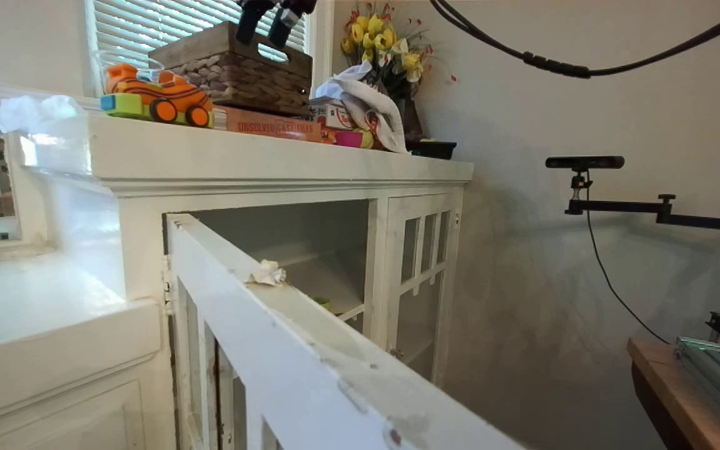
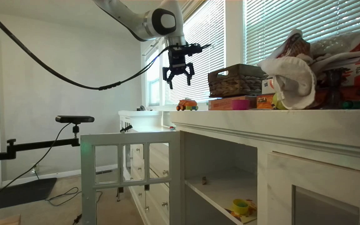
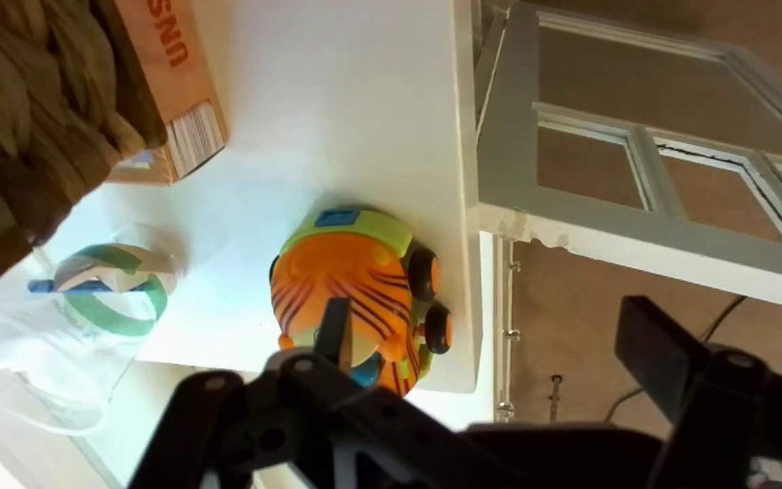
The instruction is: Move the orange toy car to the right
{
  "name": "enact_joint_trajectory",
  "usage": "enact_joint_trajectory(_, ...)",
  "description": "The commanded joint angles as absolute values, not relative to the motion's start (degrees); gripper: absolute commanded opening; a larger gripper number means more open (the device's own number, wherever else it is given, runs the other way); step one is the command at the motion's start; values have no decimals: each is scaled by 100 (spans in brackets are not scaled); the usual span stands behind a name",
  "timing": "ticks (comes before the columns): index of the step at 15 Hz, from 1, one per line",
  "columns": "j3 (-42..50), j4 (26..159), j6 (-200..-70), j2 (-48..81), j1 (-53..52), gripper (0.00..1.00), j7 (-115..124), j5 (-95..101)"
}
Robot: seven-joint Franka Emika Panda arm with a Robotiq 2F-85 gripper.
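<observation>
The orange toy car (image 1: 175,97) stands on the white cabinet top (image 1: 272,159), near its end. It has dark stripes, a lime-green base and black wheels with orange hubs. It also shows in an exterior view (image 2: 187,104) and in the wrist view (image 3: 343,272). My gripper (image 2: 180,84) is open and empty, pointing down, above the car and apart from it. In the wrist view the gripper (image 3: 486,339) has its fingers wide apart. One finger overlaps the car in the picture, and the other is over the floor past the front edge. In an exterior view only the gripper's fingertips (image 1: 264,31) show.
A wicker basket (image 1: 260,78) sits on a flat red-orange box (image 1: 275,127) beside the car. A cloth (image 1: 372,106) and flowers (image 1: 375,37) stand farther along. A tape roll and clear plastic (image 3: 119,288) lie behind the car. The cabinet door (image 2: 130,136) stands open below.
</observation>
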State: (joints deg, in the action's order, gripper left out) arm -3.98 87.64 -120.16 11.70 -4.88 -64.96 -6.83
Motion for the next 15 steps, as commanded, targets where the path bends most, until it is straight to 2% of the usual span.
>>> enact_joint_trajectory(1,-617,7737,-11524,1873,-365,100,-6903,-726)
enact_joint_trajectory(10,-713,6178,-10996,2960,-505,100,-7041,-347)
enact_joint_trajectory(11,-666,6786,-11223,2601,-467,100,-7147,-588)
enact_joint_trajectory(15,-673,6495,-11195,2813,-479,100,-7143,-531)
